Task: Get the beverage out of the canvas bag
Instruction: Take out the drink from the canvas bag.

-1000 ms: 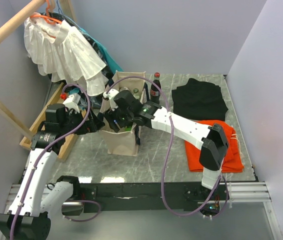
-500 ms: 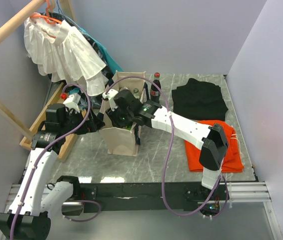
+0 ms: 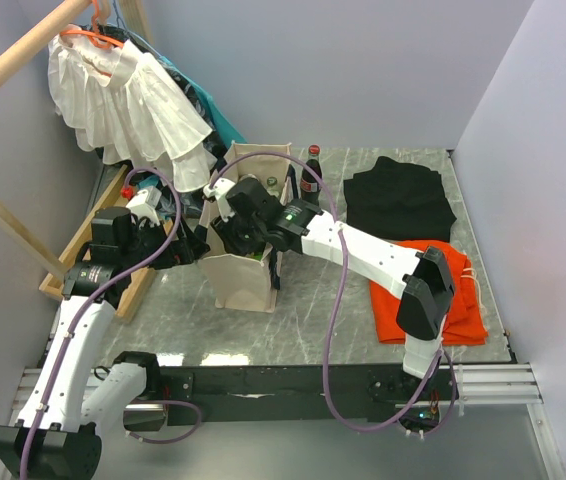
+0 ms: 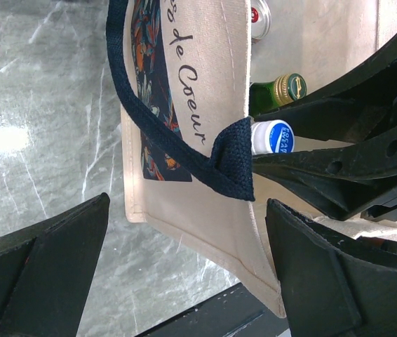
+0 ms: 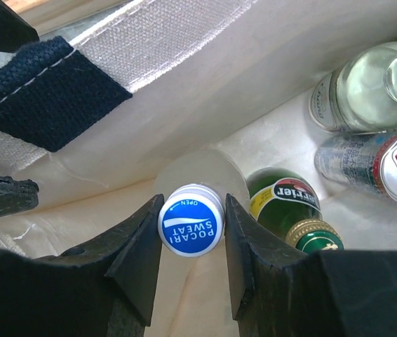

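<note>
The cream canvas bag (image 3: 246, 278) with navy handles stands upright at the table's left centre. My right gripper (image 3: 235, 232) reaches down into its opening. In the right wrist view its fingers (image 5: 191, 228) are shut on the blue-and-white Pocari Sweat cap (image 5: 191, 226) of a pale plastic bottle. Beside it in the bag are a green Perrier bottle (image 5: 290, 203), a clear glass bottle (image 5: 374, 84) and a silver can (image 5: 377, 165). My left gripper (image 3: 195, 246) is open at the bag's left side, and the bag's top corner (image 4: 254, 260) lies between its wide-apart fingers (image 4: 188, 274).
A dark cola bottle (image 3: 311, 170) stands just to the right of the bag. A black garment (image 3: 400, 200) and an orange one (image 3: 433, 290) lie on the right. A white ruffled garment (image 3: 128, 100) hangs from a wooden rack (image 3: 88, 245) at the left.
My right gripper has closed on the bottle cap inside the bag's opening. The left arm and the bag have hardly moved.
</note>
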Robot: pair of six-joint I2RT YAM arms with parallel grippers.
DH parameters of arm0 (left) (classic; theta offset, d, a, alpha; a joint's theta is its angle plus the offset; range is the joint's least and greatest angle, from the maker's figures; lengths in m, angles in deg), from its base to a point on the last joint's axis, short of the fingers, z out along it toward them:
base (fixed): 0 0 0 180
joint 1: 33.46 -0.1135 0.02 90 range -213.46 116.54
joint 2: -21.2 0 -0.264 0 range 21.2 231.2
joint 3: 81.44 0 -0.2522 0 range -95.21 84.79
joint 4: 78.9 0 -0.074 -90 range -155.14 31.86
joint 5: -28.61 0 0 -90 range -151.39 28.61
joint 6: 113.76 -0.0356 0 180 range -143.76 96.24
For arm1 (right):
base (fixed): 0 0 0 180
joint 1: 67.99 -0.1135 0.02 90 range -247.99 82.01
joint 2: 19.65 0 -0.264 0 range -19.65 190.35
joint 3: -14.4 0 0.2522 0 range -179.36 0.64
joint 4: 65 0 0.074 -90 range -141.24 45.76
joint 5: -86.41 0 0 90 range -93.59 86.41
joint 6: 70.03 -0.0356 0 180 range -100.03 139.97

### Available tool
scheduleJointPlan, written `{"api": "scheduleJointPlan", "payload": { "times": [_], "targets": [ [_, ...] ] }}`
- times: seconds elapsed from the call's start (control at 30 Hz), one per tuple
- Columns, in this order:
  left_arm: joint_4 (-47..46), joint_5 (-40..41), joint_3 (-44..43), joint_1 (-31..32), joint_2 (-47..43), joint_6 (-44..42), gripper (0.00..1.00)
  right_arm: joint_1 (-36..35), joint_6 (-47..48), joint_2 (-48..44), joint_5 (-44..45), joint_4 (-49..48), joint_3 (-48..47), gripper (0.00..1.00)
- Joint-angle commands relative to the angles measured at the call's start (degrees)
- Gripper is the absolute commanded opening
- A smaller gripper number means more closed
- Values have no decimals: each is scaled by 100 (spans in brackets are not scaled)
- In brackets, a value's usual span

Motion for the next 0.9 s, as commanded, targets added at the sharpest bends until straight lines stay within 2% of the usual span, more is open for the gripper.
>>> {"api": "scheduleJointPlan", "payload": {
  "times": [0.0,0.47,0.87],
  "targets": [
    [-219,65,51,0,-4,36,99,0,18,-139,17,-214,-560,0],
    [-201,22,68,0,-48,44,99,18,79,-209,193,-117,-1246,0],
    [-201,39,77,0,-109,71,99,9,88,-323,228,-161,-1475,0]
  ]
}}
